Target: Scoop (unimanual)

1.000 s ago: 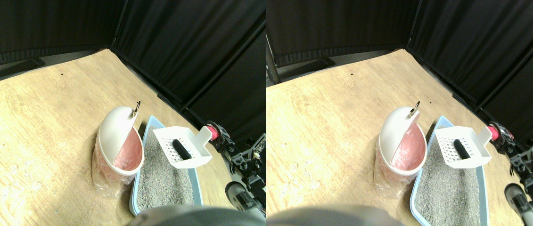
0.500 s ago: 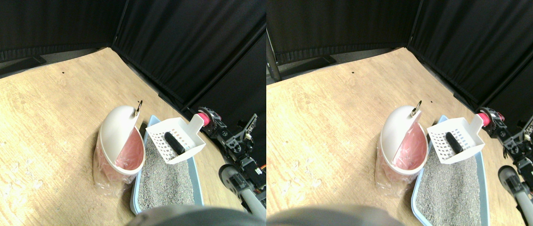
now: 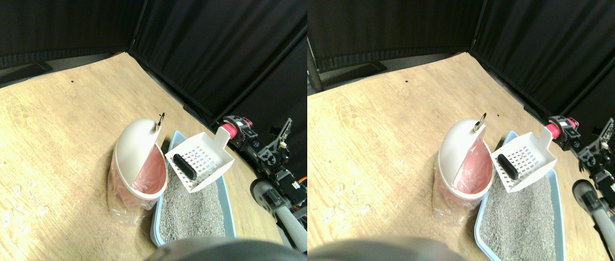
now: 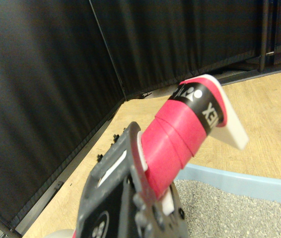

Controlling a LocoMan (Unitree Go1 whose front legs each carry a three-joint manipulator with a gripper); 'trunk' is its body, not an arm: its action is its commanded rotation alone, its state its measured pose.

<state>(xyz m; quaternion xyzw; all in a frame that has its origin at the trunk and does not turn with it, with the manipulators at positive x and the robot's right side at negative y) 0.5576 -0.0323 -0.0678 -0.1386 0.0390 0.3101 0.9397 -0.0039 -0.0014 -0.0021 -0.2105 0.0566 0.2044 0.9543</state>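
A white slotted scoop [image 3: 200, 160] hangs above the far end of the blue litter tray [image 3: 229, 206], tilted down toward the white swing-lid bin [image 3: 134, 155]. A black lump [image 3: 182, 166] lies in the scoop at its low front edge, beside the bin's pink-lined opening [image 3: 150, 175]. My right gripper [image 3: 235, 134] is shut on the scoop's red-wrapped handle [image 3: 226, 132]. In the wrist view, that red handle [image 4: 180, 136] runs out of the dark jaw frame [image 4: 123, 198], with the tray rim [image 4: 240, 181] and grey litter [image 4: 230, 210] behind it.
Grey litter [image 3: 190, 209] fills the tray. The bin stands on a wooden table [image 3: 41, 141] in a clear bag. Black curtains [image 3: 204, 49] close off the back and right side. My arm's links [image 3: 274, 185] stand to the right of the tray.
The scoop has moved left toward the bin and tipped its front edge down. The black lump has slid from the scoop's middle to its low edge.
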